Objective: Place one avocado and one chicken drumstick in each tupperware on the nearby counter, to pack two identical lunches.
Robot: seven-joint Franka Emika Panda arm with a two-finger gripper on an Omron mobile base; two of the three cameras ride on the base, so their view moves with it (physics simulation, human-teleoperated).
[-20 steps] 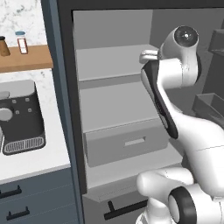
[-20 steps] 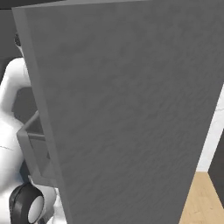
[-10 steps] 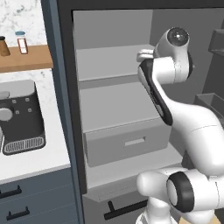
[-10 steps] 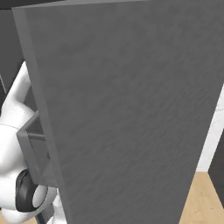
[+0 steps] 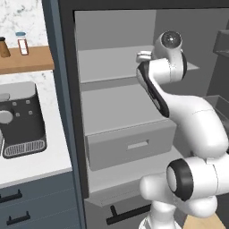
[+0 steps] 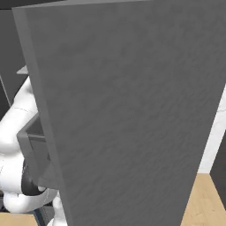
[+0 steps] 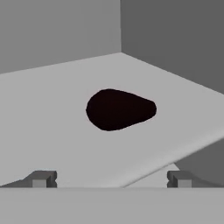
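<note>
Avocado (image 7: 119, 109) is lying on the fridge shelf (image 7: 52, 113) at 12 o'clock; my hand (image 7: 109, 179) is hovering released, nothing packed yet.

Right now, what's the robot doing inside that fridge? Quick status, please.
Gripper open, empty. Near-black pear-shaped avocado lying on grey fridge shelf, straight ahead of gripper, untouched. Nothing between them.

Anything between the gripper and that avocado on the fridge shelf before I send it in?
Nothing visible. In the hand view the avocado lies alone on the bare grey shelf, straight ahead of the open gripper, with only shelf surface between the fingertips and the fruit.
</note>
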